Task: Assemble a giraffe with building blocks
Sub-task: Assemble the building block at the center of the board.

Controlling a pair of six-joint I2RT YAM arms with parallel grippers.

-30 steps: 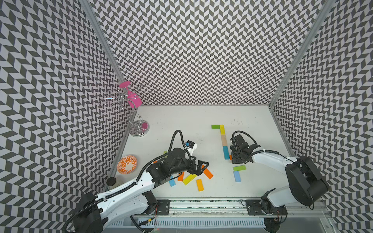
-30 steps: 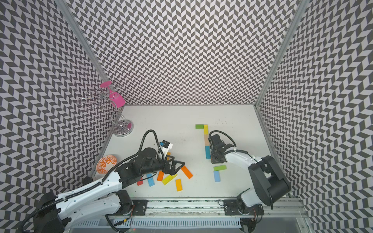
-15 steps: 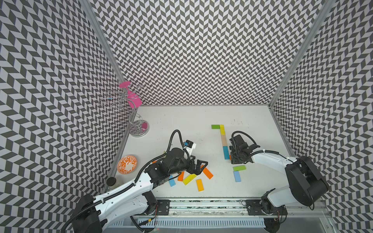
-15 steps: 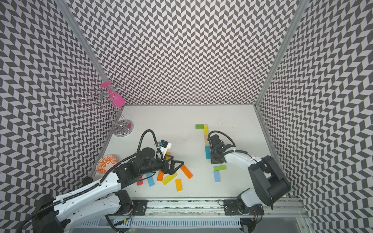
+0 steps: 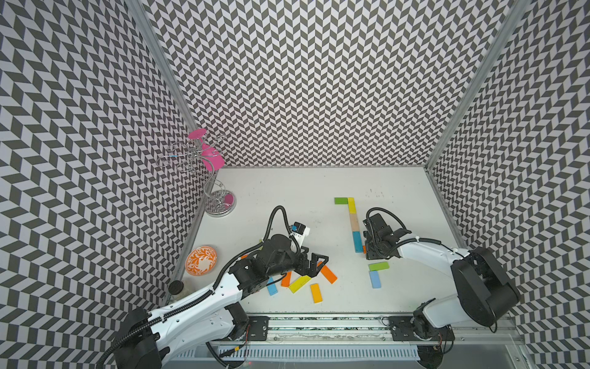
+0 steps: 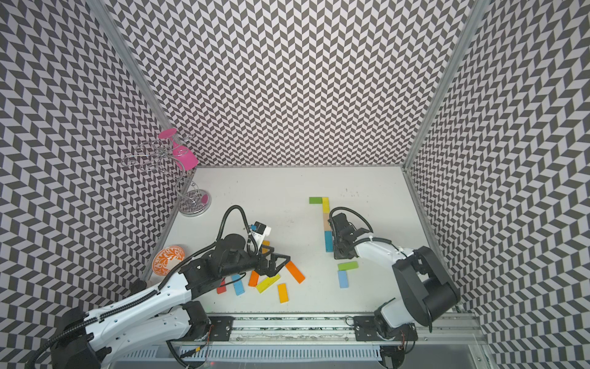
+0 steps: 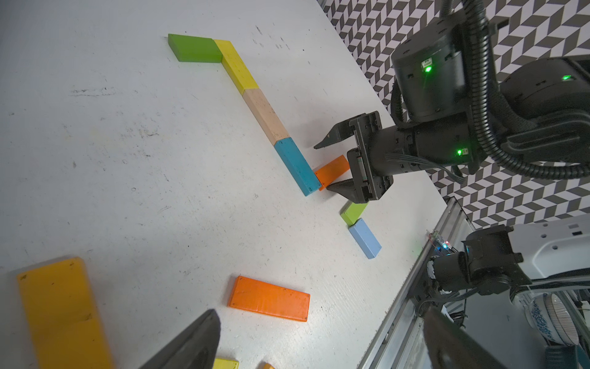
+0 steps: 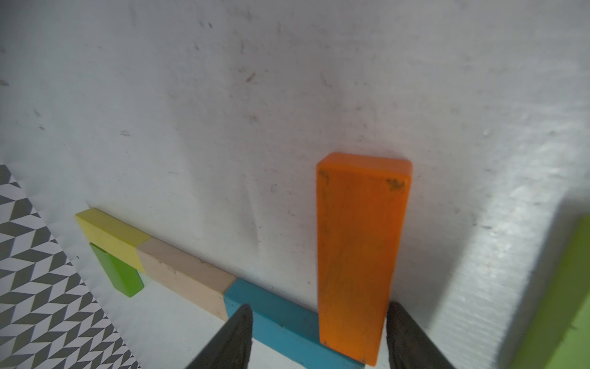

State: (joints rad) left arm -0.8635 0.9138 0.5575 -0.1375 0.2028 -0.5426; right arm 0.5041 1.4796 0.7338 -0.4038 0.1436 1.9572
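A line of building blocks lies flat right of centre: green [image 5: 341, 200], yellow [image 5: 351, 206], tan [image 5: 354, 222], blue [image 5: 357, 242]. An orange block [image 8: 360, 255] lies flat with one end against the blue block's near end. My right gripper [image 8: 319, 306] is open and straddles that orange block low over the table; one finger is close beside it, the other apart over the blue block. Over a loose pile of orange [image 5: 329, 274], yellow [image 5: 300, 284] and blue [image 5: 272, 286] blocks, my left gripper [image 5: 319, 265] hovers open and empty.
A green block [image 5: 378, 266] and a light-blue block [image 5: 375, 279] lie just in front of the right gripper. An orange-patterned bowl [image 5: 201, 260] sits by the left wall. A wire stand [image 5: 220, 204] with a pink glass stands at the back left. The metal rail [image 5: 319, 322] borders the front.
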